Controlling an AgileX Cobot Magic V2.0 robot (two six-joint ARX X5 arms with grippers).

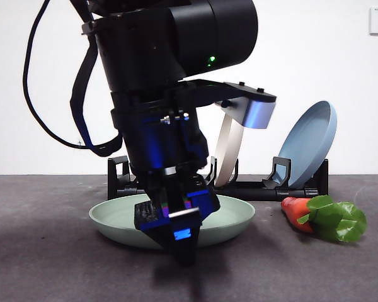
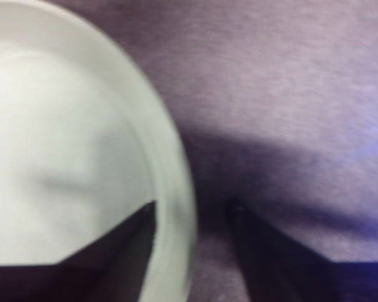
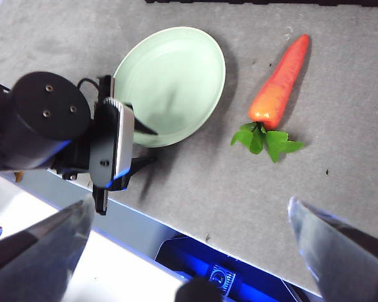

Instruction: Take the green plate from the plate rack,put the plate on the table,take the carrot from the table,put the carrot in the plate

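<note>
A: Where's the pale sage-green round plate (image 1: 230, 217)?
B: Flat on the dark grey table (image 1: 44, 264), left gripper (image 1: 174, 224) straddling its rim, jaws apart (released). Right gripper (image 3: 195, 245) spread wide, hovering above.

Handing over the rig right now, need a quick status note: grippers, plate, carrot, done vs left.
Left gripper: open, jaws either side of the near rim of the green plate.
Right gripper: open, empty, high over the table.
Green plate lies flat on the table in front of the plate rack.
Carrot lies on the table beside the plate, apart from it.
Done: plate out of the rack and down.
Left: pick the carrot, put it in the plate.
</note>
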